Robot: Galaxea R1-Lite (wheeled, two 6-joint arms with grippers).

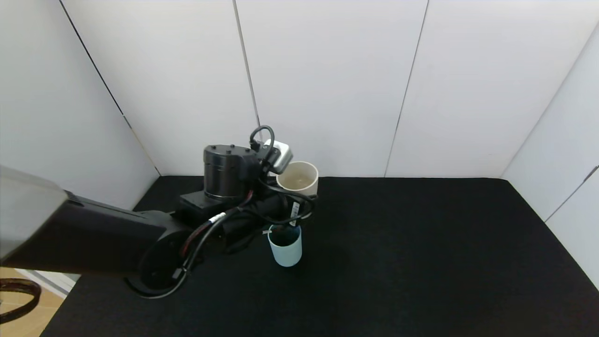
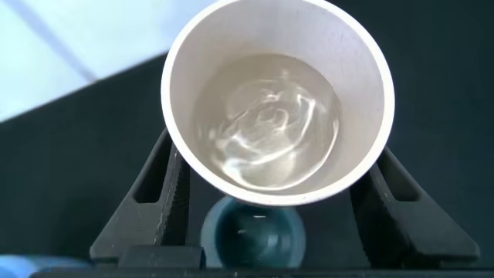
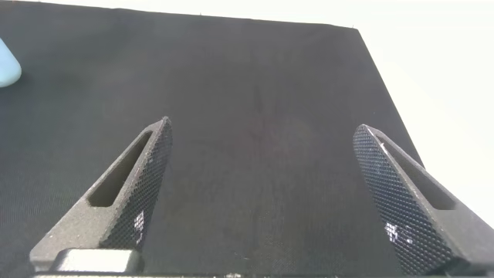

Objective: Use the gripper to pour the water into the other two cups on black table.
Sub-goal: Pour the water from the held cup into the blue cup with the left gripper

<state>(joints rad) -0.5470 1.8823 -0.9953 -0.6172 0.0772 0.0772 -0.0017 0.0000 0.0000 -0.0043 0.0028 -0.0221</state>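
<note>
- L gripper (image 1: 292,199) w/ cream cup (image 1: 298,178) clamped betw its fingers (image 2: 154,197) sits high over the table's left-centre; arm + looped cables (image 1: 262,206) block approach from the left and from above there.
- Teal cup (image 1: 285,245) stands upright just under the held cup, cables hanging right at its rim; very tight above it.
- Black table (image 1: 421,257): right half bare, wide room for passing.
- R gripper (image 3: 262,193) has its fingers spread wide over bare cloth, nothing betw them; pale cup edge (image 3: 8,66) well off to one side.
- White wall panels (image 1: 327,84) close the back and sides.
</note>
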